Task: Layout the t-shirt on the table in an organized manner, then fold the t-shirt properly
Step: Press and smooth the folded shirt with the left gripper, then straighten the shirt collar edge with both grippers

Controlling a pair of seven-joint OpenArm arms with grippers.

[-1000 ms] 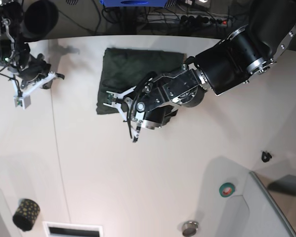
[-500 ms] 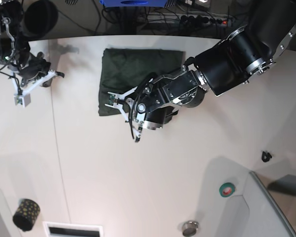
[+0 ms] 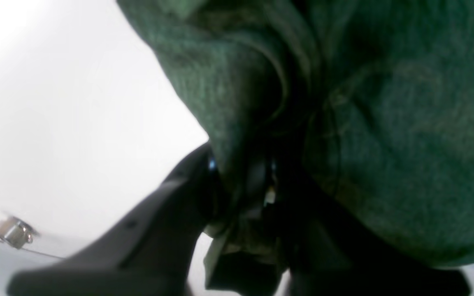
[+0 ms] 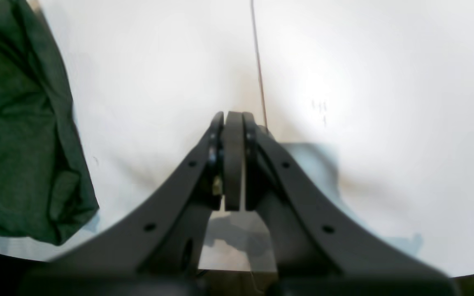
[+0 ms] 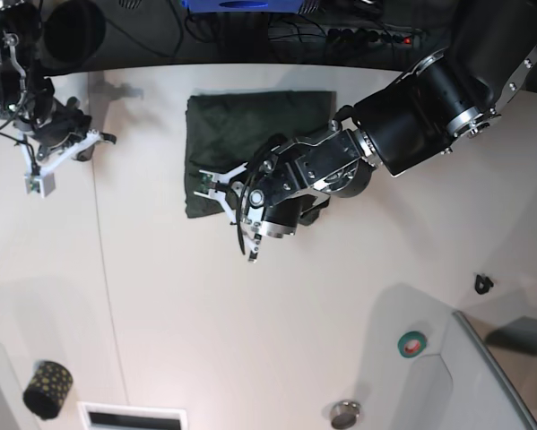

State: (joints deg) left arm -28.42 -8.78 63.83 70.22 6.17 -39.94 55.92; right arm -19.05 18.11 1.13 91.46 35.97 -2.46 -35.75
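The dark green t-shirt lies as a folded rectangle at the back of the white table. My left gripper is at the shirt's front edge. In the left wrist view its dark fingers are shut on a bunched fold of the t-shirt, which fills most of that view. My right gripper hovers at the table's far left, shut and holding nothing, well apart from the shirt. In the right wrist view the right gripper points along the table's seam line, with the t-shirt off to the left.
A black patterned roll and a white vent sit at the front left. A teal tape ring, a metal cap, a small black clip and a grey bin are at the front right. Cables run behind the table.
The left gripper has shifted slightly right, dragging the shirt's front left corner with it. The right arm has not moved.
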